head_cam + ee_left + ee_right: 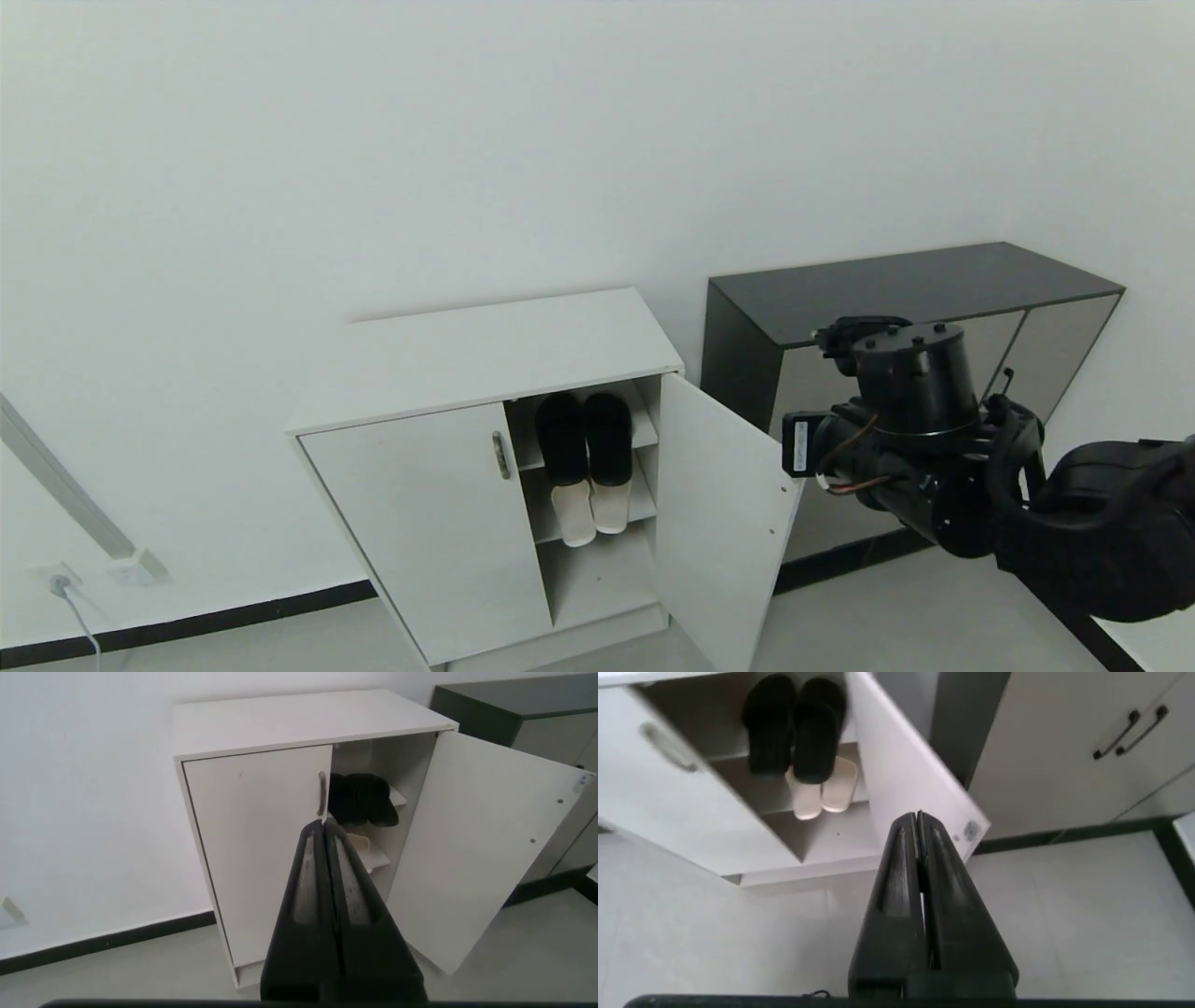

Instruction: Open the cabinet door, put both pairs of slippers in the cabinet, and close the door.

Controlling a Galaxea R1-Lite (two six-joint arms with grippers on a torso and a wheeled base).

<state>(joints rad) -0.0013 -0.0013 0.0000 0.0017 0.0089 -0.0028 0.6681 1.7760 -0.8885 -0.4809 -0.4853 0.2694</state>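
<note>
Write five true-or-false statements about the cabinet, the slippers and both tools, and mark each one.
1. The right-hand door of the white two-door cabinet stands open. True.
2. The pair of white slippers lies on the floor. False: it sits on a shelf inside, below the pair of black slippers.
3. The left-hand door is closed. True.
4. The left tool grips a slipper. False: it is shut and holds nothing.
5. The right tool is shut. True.
</note>
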